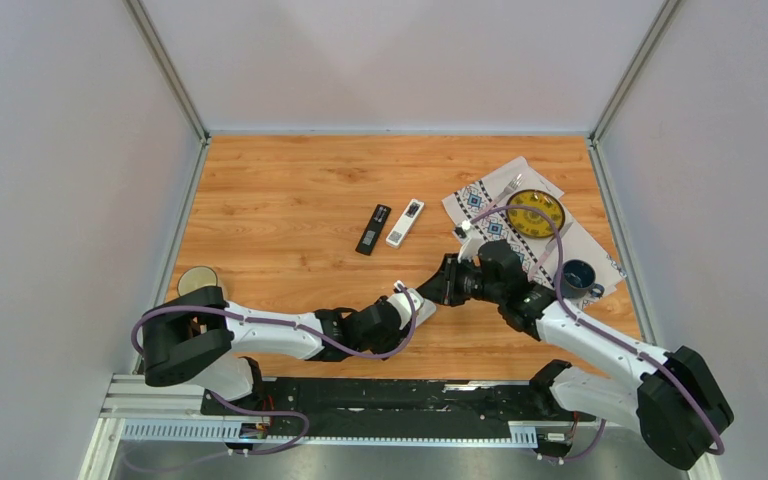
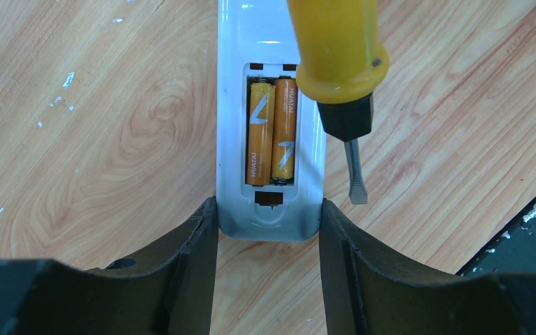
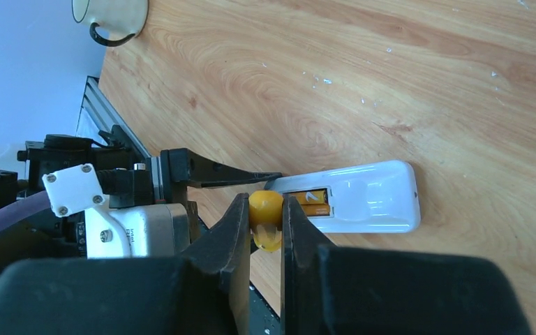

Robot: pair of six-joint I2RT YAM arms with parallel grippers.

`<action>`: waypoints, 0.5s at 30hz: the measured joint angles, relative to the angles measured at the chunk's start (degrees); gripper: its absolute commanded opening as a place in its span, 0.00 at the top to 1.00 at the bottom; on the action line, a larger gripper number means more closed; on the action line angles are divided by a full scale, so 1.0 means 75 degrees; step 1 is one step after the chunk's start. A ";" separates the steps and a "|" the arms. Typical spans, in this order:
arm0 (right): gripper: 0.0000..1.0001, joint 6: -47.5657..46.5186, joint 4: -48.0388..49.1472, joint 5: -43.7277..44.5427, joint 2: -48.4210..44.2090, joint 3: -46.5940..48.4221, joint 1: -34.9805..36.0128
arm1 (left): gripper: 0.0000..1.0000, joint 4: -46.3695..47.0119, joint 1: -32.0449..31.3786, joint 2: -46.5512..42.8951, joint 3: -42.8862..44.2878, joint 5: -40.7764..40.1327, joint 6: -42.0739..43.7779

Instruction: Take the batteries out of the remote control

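Left arm low, left claw [image 2: 269, 215] clamped on white remote [image 2: 232, 139], right claw [image 3: 266, 216] clamped on yellow screwdriver [image 2: 335, 49] beside orange batteries [image 2: 272, 132]

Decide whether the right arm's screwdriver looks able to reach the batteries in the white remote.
Probably yes: the batteries lie uncovered in the open remote, and the screwdriver tip hangs just beside its edge.

The left arm [image 1: 260, 330] and the right arm [image 1: 600, 345] meet at lower centre of the top view. The left gripper [image 2: 268, 215] clamps the remote [image 2: 251, 35] by its end; the right gripper [image 3: 266, 213] pinches the screwdriver handle [image 2: 335, 49] tight.
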 measured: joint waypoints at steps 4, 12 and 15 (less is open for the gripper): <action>1.00 -0.0047 -0.0108 0.0096 -0.0047 0.0000 -0.0079 | 1.00 0.0000 0.0000 0.0003 0.0000 -0.0012 -0.0009; 1.00 -0.0216 -0.0265 0.0860 -0.0134 0.0102 -0.0248 | 1.00 0.0000 0.0000 0.0003 0.0000 -0.0015 -0.0012; 1.00 -0.0277 -0.0245 0.1035 0.0178 0.0411 -0.0297 | 1.00 0.0003 0.0000 0.0003 0.0000 -0.0015 -0.0012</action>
